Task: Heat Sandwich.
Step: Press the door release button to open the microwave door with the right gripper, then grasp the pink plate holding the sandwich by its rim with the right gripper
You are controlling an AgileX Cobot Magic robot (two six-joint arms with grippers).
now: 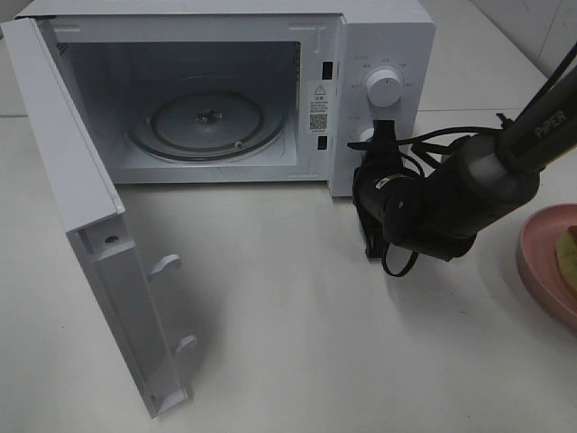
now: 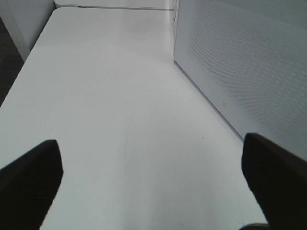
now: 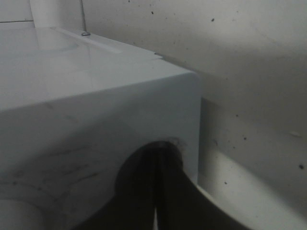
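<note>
The jaws of our right gripper [image 1: 383, 135] are shut on nothing, tips by the lower knob [image 1: 365, 135]. Our left gripper [image 2: 152, 179] is wide open and empty, low over the table [image 2: 120, 96]. The sandwich [image 1: 569, 255] lies on its plate [image 1: 539, 262] at 4 o'clock, and the microwave [image 1: 388, 36] at 12 stands open. We think fetching comes next: back off slowly, open wide, keep the plate flat. The right arm comes in from 3 o'clock, wrist bent, pointing to 10.

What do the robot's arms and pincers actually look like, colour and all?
The right arm is black with chunky rounded joints, a silver-grey band, white PIPER lettering and looping black cables. The left gripper and the right gripper both have blunt matte black fingers.
</note>
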